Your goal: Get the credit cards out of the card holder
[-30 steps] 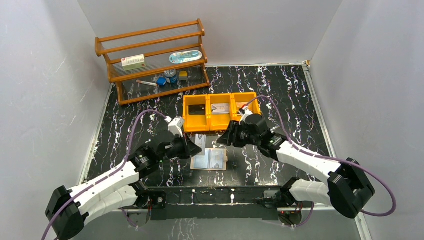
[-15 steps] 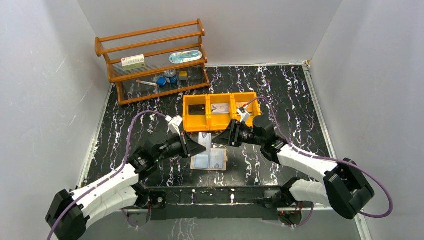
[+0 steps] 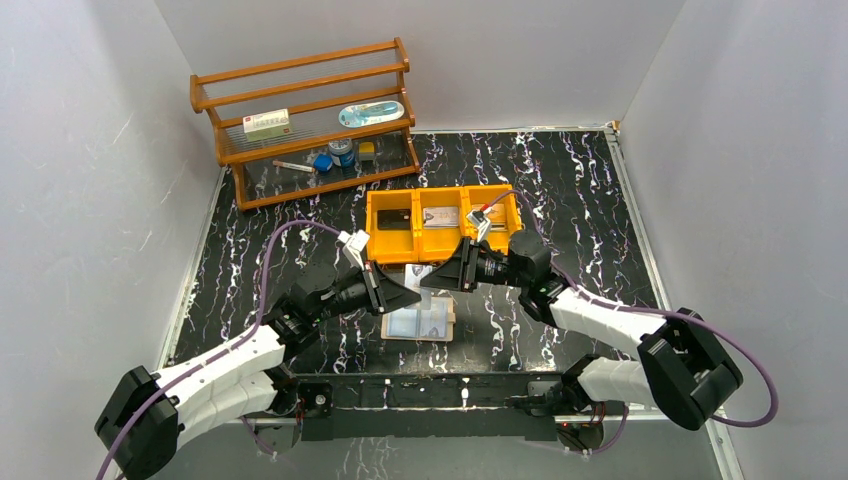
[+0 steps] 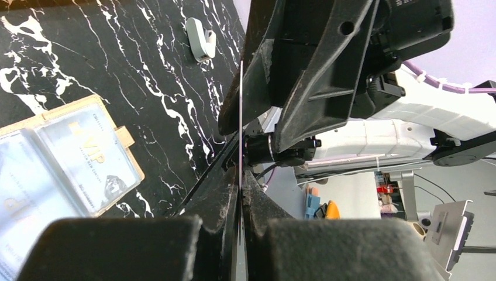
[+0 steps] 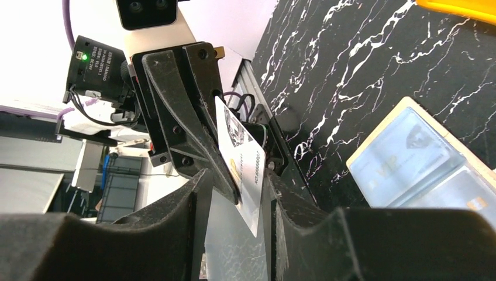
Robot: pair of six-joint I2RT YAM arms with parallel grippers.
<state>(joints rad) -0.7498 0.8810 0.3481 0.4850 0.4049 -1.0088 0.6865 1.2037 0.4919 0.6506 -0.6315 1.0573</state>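
Surface: black marble-patterned table (image 3: pixel 560 190), grey walls on three sides

Rear left: wooden rack (image 3: pixel 300 120), small items on its shelves

Centre: yellow bin (image 3: pixel 440 191), three compartments. A dark card (image 3: pixel 393 222) lies in the left one and a pale card (image 3: pixel 441 217) in the middle one. The right one is partly hidden by the right arm

Card holder (image 3: pixel 420 322): open and flat on the table, in front of the bin and below the two grippers. A VIP card (image 4: pixel 93 155) sits behind one clear pocket

White clip (image 4: pixel 200 38): on the table, well apart from the card holder

Credit card (image 3: pixel 418 277): off the table, in the air between bin and card holder. It is edge-on in the left wrist view and face showing in the right wrist view

Left gripper (image 3: pixel 408 294): clenched on one end of the credit card

Right gripper (image 3: pixel 434 280): fingers parted, one on either side of the credit card's other end. Whether the pads touch it cannot be made out
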